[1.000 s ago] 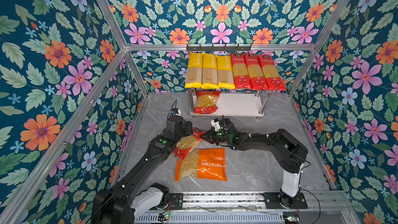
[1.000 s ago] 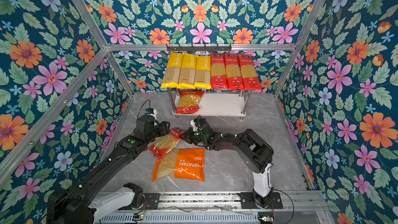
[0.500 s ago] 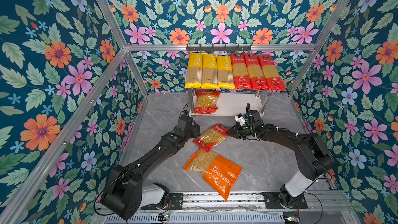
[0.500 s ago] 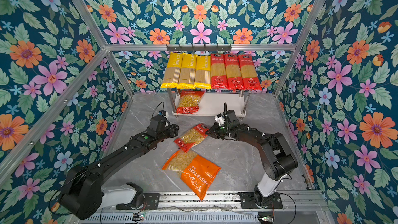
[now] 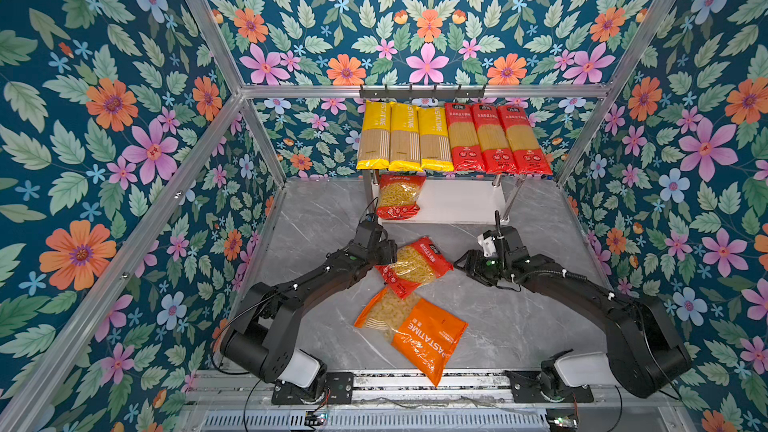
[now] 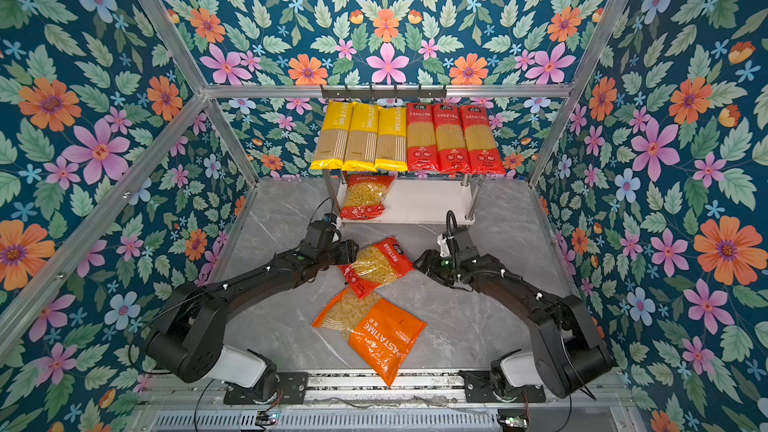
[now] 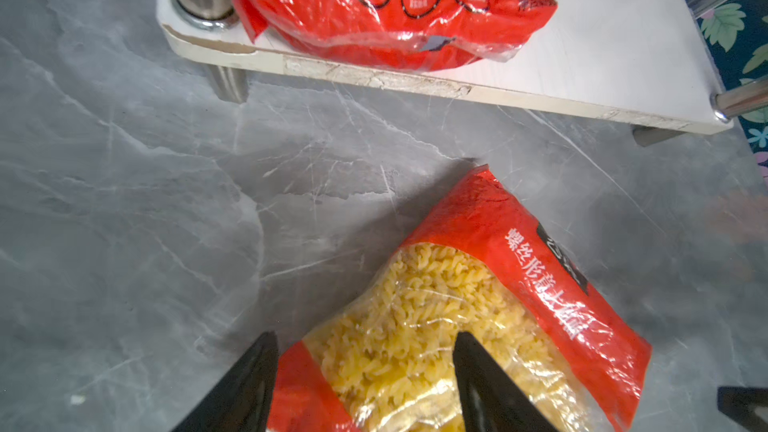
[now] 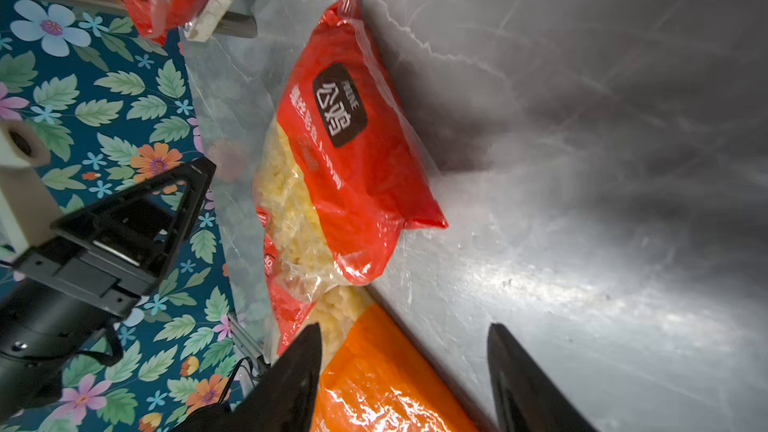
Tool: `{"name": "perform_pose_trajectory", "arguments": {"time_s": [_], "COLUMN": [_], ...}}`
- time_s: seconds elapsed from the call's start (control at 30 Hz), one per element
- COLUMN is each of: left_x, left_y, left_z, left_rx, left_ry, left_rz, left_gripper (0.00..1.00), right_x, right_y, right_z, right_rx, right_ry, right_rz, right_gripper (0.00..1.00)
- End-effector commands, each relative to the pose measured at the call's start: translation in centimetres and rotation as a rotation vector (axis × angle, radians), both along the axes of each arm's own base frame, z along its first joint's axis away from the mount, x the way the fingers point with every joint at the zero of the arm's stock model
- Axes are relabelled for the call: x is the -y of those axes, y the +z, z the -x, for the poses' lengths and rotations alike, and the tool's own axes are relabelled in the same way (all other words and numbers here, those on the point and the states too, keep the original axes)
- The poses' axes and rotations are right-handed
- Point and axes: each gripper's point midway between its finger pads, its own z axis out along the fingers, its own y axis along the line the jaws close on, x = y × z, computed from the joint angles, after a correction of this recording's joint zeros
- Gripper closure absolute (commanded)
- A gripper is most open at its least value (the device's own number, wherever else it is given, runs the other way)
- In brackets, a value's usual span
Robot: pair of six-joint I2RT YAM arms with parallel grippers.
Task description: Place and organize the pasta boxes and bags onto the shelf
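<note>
In both top views one red macaroni bag (image 5: pixel 415 265) lies on the grey tabletop (image 5: pixel 519 326) at mid-frame, just below the shelf (image 5: pixel 461 201) and touching the orange bag (image 5: pixel 419 332) lower down. The left pincer (image 7: pixel 363 336) is spread wide astride that red bag's left edge, gripping nothing; the right pincer (image 8: pixel 405 328), equally agape and empty, hovers just right of it. Six long packs (image 5: pixel 463 139) fill the shelf's top tier.

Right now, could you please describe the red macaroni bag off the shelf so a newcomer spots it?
Start at the white two-tier shelf at the back. On the grey table just in front of it lies a squat red bag of yellow macaroni. Its twin sits on the shelf; this one lies askew, touching the orange bag.
</note>
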Motion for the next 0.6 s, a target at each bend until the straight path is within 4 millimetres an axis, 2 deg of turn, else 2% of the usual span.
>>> {"name": "perform_pose_trajectory", "arguments": {"time_s": [0.0, 0.13, 0.3, 0.4, 0.53, 0.57], "left_x": [0.8, 3.2, 3.2, 4.0, 5.1, 5.4], "left_y": [0.2, -0.6, -1.6, -2.0, -2.4, -2.6], "left_z": [-1.5, -1.9, -2.6, -2.7, -1.8, -1.4], "left_rx": [0.048, 0.029, 0.040, 0.029, 0.003, -0.007], "left_ry": [-0.031, -0.081, -0.053, -0.073, -0.101, -0.108], "left_rz": [0.030, 0.149, 0.184, 0.215, 0.312, 0.330], "left_gripper": [0.29, 0.28, 0.26, 0.27, 0.28, 0.28], "right_x": [-1.4, -4.2, -7.1, -9.0, -10.7, -10.8], "right_y": [0.6, 0.4, -0.3, -1.1, -1.8, -1.4], "right_z": [-0.4, -0.1, -0.5, -1.1, -1.8, -2.0], "right_rx": [0.042, 0.052, 0.047, 0.006, -0.025, -0.017], "right_ry": [-0.131, -0.184, -0.235, -0.230, -0.217, -0.209], "right_rz": [-0.027, -0.072, -0.112, -0.168, -0.232, -0.241], "right_gripper": [0.35, 0.34, 0.33, 0.33, 0.33, 0.33]}}
